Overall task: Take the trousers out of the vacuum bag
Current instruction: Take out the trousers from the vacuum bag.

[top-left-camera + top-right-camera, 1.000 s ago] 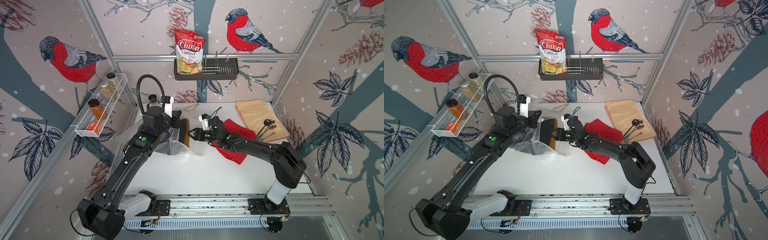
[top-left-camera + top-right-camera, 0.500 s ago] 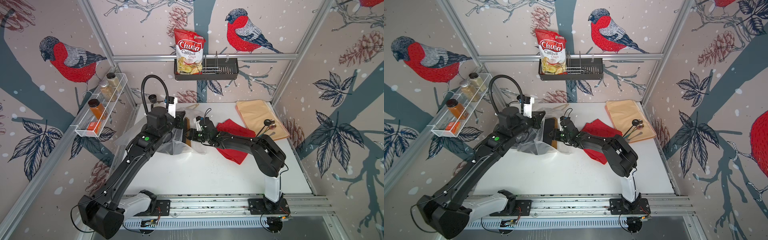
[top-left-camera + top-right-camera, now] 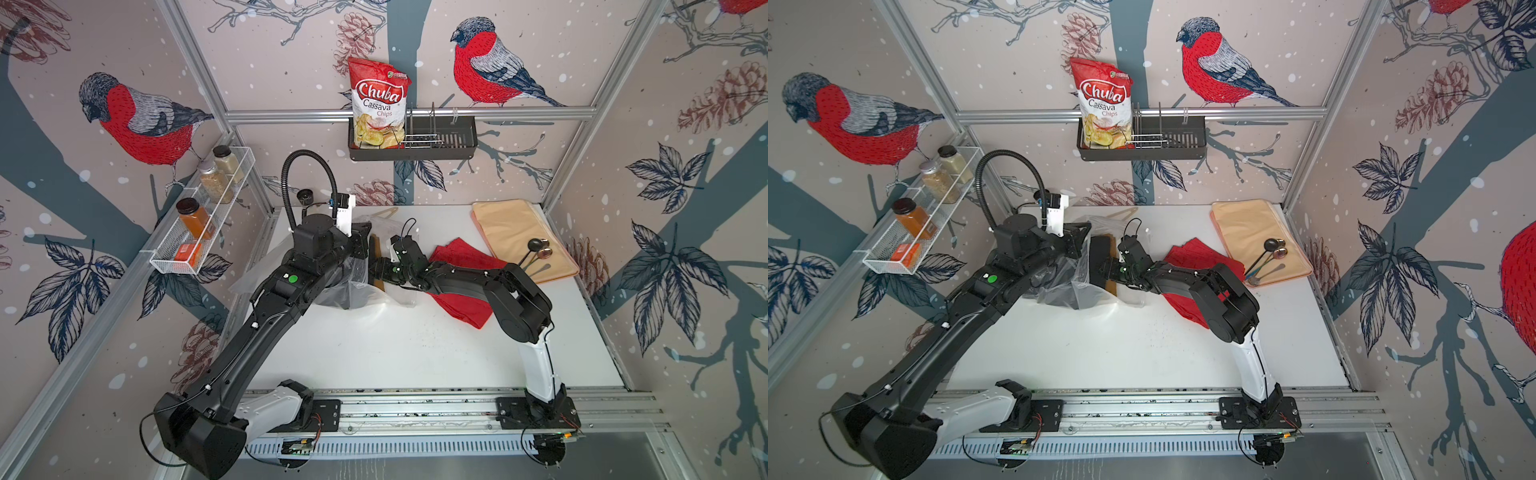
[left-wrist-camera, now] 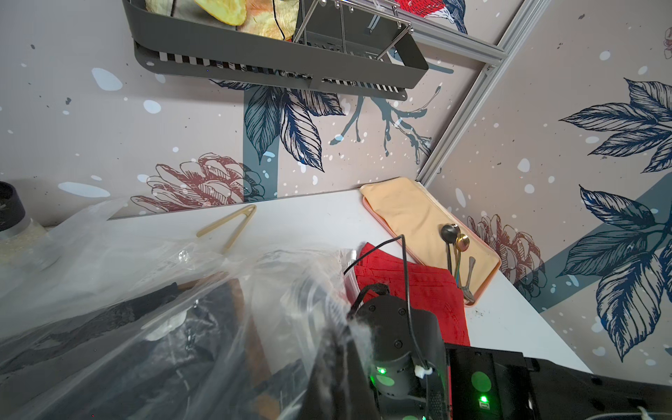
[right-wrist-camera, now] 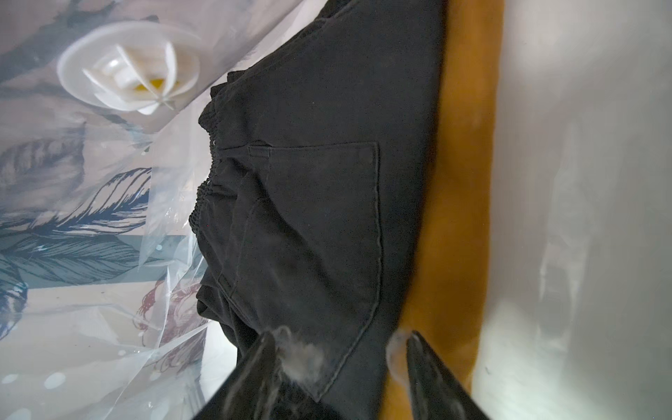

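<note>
The white table (image 3: 395,353) is open across its front half and walled on three sides. The vacuum bag (image 3: 357,291) lies rear left, its mouth facing the right arm. The red trousers (image 3: 461,257) lie outside, just beside that mouth. Inside the bag, the black trousers (image 5: 320,182) overlap the mustard trousers (image 5: 462,182). The left gripper (image 4: 345,338) has its fingers together, pinching bag film. The right gripper (image 5: 338,345) is inside the mouth, fingers apart astride the black fold's edge.

Left arm (image 3: 232,353) and right arm (image 3: 465,278) are finished black, with white base links (image 3: 538,365); green lights (image 3: 293,279) and a ribbed hose (image 3: 307,152) are fitted.
</note>
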Tool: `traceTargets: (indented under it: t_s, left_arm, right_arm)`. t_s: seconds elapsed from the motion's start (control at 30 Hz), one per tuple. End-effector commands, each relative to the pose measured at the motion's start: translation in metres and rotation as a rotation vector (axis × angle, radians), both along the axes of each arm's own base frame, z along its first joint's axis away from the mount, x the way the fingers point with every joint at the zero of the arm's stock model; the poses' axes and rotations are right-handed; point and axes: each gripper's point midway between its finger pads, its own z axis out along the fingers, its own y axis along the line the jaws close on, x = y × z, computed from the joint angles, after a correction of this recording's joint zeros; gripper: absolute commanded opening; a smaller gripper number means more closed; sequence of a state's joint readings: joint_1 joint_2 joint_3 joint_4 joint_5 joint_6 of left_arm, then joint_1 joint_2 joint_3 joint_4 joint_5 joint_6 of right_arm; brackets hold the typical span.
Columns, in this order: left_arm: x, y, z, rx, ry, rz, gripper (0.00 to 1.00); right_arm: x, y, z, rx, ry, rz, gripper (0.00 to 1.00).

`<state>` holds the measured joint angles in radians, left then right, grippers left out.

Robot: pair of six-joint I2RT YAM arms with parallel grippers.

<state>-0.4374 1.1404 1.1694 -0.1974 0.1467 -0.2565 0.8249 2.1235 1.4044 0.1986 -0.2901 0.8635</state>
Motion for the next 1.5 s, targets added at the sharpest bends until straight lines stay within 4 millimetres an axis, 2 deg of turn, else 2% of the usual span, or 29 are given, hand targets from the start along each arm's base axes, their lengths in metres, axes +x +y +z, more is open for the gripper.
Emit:
traceTargets:
  t_s: [0.0,0.23,0.53,1.47]
  left_arm:
    - [-0.001,-0.005,0.027,-0.046,-0.091,-0.021,0.0]
    - [0.0,-0.008,0.024,-0.047,-0.084,-0.031,0.0]
    - [-0.001,-0.009,0.019,-0.042,-0.078,-0.035,0.0]
    - [-0.003,-0.016,0.016,-0.044,-0.071,-0.058,0.0]
  right_arm:
    - [0.002,-0.001,-0.007,-0.003,0.024,-0.01,0.59]
    - [0.007,0.004,-0.02,-0.007,0.046,-0.003,0.58]
    - [0.012,0.01,-0.021,0.019,0.056,0.008,0.58]
    - [0.019,0.047,-0.022,0.148,0.109,0.092,0.58]
